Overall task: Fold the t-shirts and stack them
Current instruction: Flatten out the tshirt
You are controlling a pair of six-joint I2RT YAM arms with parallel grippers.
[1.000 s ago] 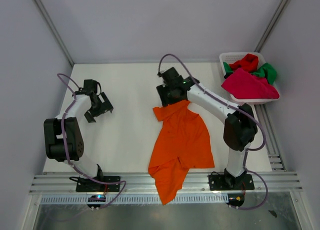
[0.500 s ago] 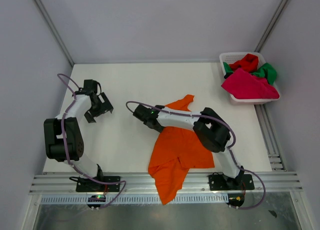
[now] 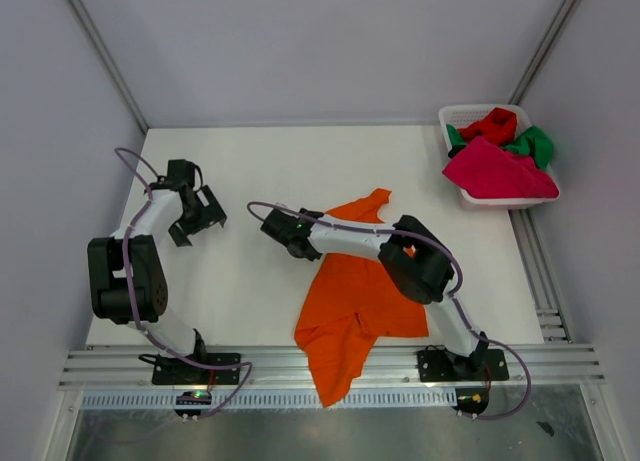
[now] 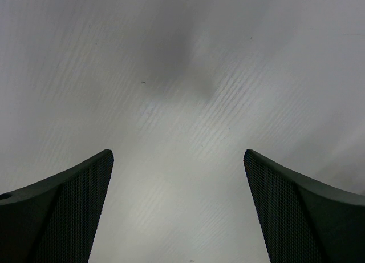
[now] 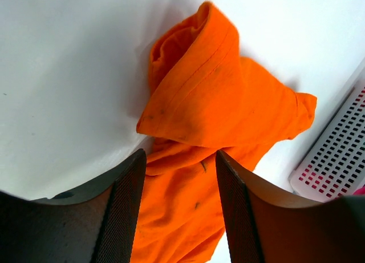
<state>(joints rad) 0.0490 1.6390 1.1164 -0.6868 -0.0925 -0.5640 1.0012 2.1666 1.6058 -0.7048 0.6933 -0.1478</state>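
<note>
1. The left gripper (image 3: 200, 213) is over the left side of the table (image 3: 260, 161); its jaws are spread wide with nothing between them, only bare surface beneath
2. The right arm (image 3: 350, 239) reaches leftward across the orange t-shirt (image 3: 360, 291); the right gripper (image 5: 178, 157) has its jaws part-way closed with orange cloth filling the gap; whether they pinch it I cannot tell
3. The orange t-shirt lies rumpled just right of the table's middle; its near end hangs over the near edge
4. The basket (image 3: 478, 199) sits at the far right corner; the magenta-pink t-shirt (image 3: 495, 171) lies heaped on its near side, the red t-shirt (image 3: 490, 124) behind it, the green t-shirt (image 3: 535, 141) to the right
</note>
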